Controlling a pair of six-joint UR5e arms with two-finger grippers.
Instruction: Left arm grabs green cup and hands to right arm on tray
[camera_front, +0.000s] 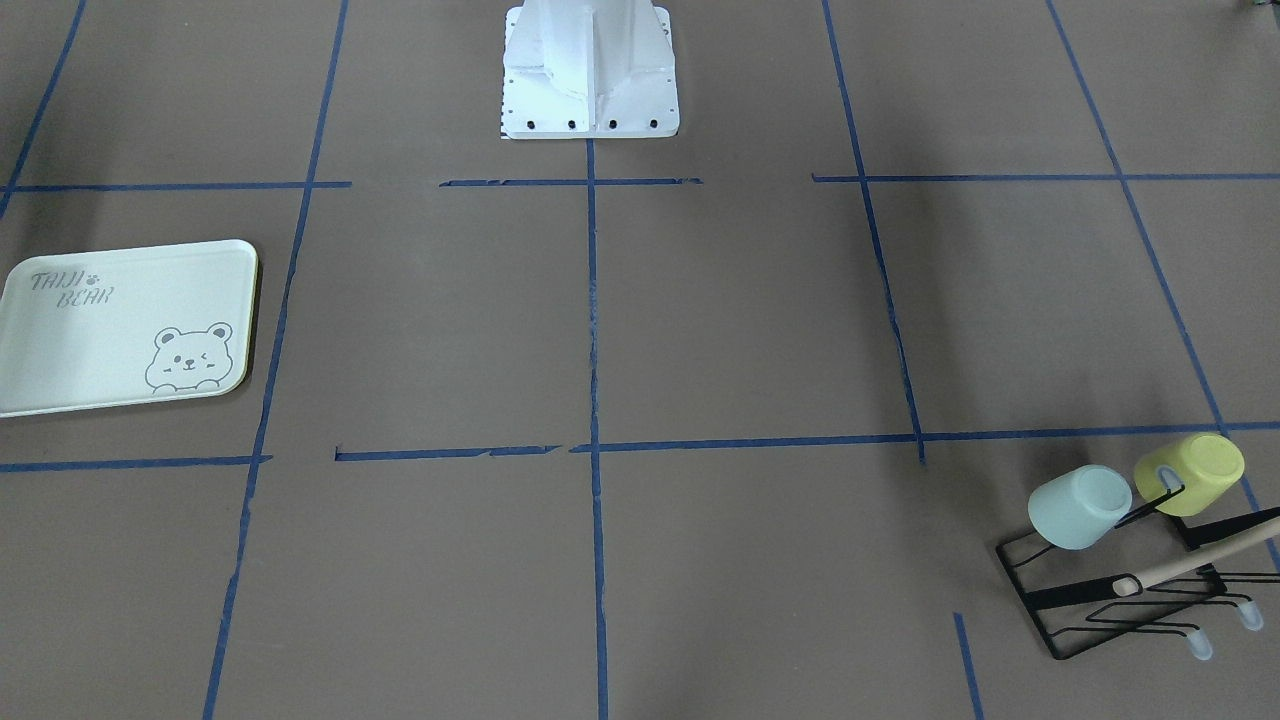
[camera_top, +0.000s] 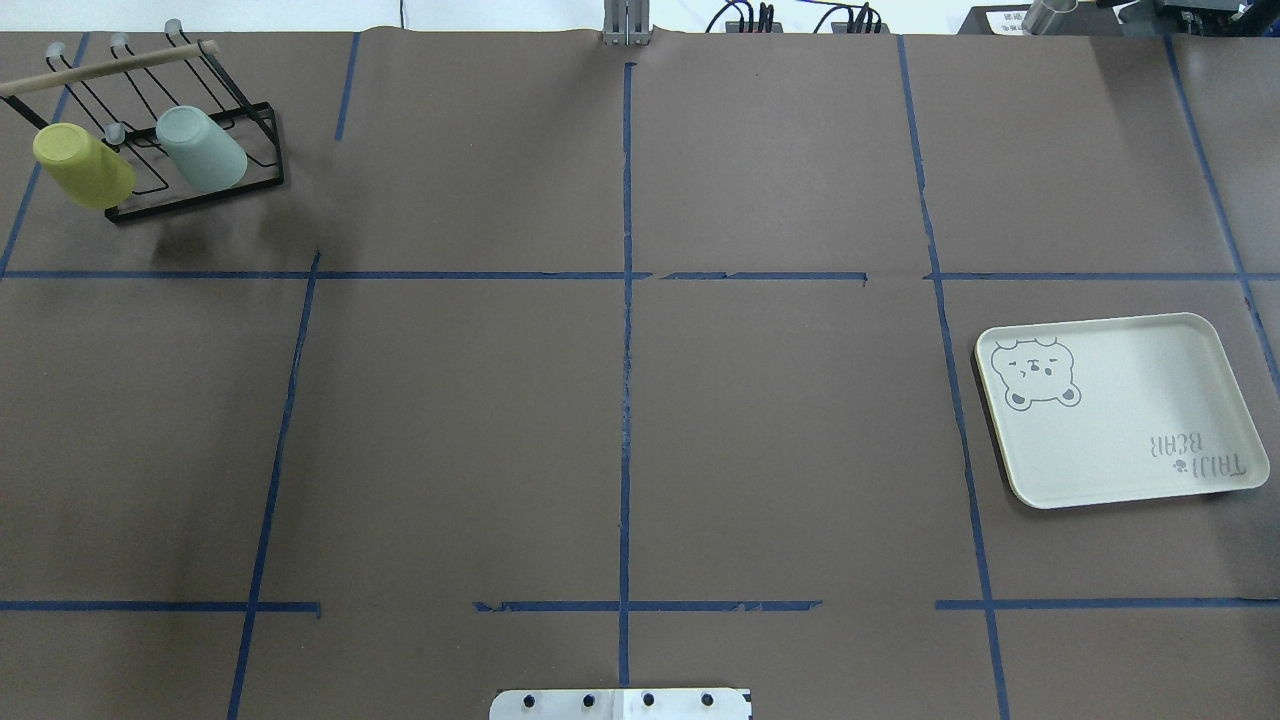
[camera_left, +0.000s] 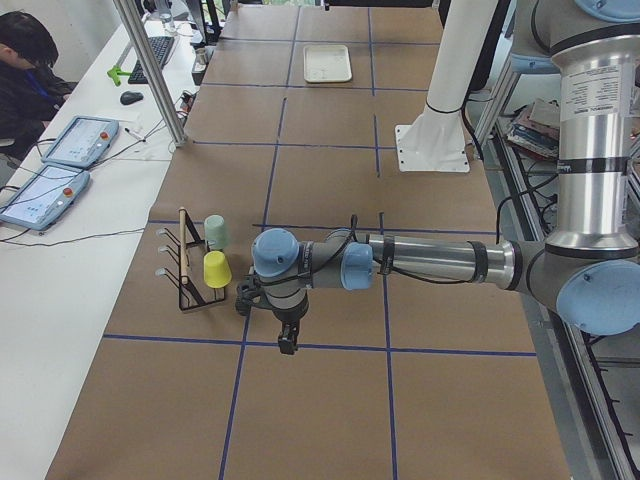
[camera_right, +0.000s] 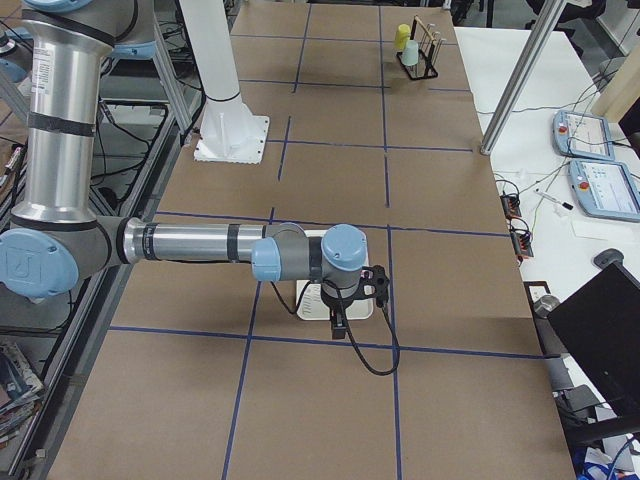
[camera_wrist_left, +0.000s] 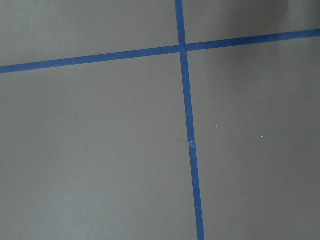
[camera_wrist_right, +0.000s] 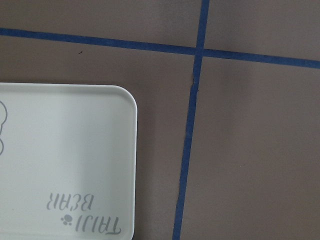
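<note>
The pale mint-green cup (camera_front: 1078, 508) hangs mouth-down on a peg of a black wire rack (camera_front: 1062, 604), beside a yellow-green cup (camera_front: 1190, 474). It also shows in the overhead view (camera_top: 200, 147) at the far left corner. The pale green bear tray (camera_top: 1120, 410) lies flat and empty on the right side, and its corner shows in the right wrist view (camera_wrist_right: 65, 150). The left gripper (camera_left: 287, 340) hangs above the table, short of the rack. The right gripper (camera_right: 338, 325) hangs above the tray's edge. Both show only in side views, so I cannot tell whether they are open or shut.
Blue tape lines (camera_top: 626, 400) divide the brown table into squares. The white stand stands at the middle of the robot's edge. An operator (camera_left: 25, 70) and teach pendants (camera_left: 75, 140) are at a side bench beyond the table.
</note>
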